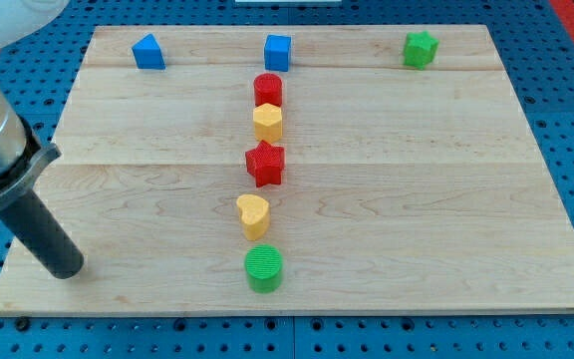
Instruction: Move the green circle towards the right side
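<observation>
So right now my tip (65,267) is parked down in the lower left of the frame, resting on the table (446,199) and well apart from every block. No fingers on this rig at all, just the rod, so there's nothing to open or close and I've got hold of nothing.

The green circle (263,268) sits near the bottom edge, around the middle of the frame. It's the last in a loose column running up the picture: yellow heart (253,214) just above it, then the red star (265,164), a yellow hexagon (267,122) and a red cylinder (268,89) touching or nearly so. Along the top sit a blue triangle-ish block (148,51), a blue cube (277,51) and a green star (420,48) over in the upper right.

Being on the left makes sense to me: to shove the circle rightwards I need to contact its left face, and I'm already roughly level with it. The lane to its right looks clear. My guess is the only worry is hitting it off-centre, so it veers up into the heart.
</observation>
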